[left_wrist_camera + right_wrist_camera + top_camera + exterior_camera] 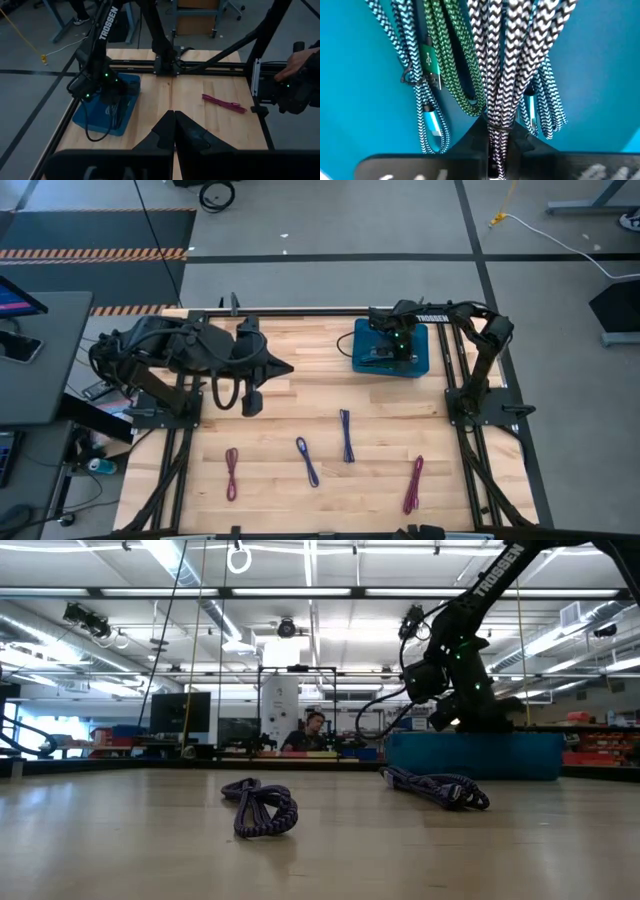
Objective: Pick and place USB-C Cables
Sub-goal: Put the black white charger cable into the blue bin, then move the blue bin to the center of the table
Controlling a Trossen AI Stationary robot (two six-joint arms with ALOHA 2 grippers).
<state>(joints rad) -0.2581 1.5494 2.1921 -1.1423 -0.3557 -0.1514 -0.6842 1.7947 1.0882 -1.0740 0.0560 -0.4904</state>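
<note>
Lying nearest on the table (pixel 270 405) are four loose USB-C cables: maroon (pixel 232 473), blue-purple (pixel 307 461), another blue-purple (pixel 346 434) and magenta (pixel 413 484). Farther back, the left gripper (pixel 283 367) hovers with fingers pressed together, empty. Farthest, the right gripper (pixel 496 131) pinches a grey cable (pixel 507 60) inside the blue bin (pixel 425 350), beside green (pixel 451 65) and teal (pixel 417 95) cables.
</note>
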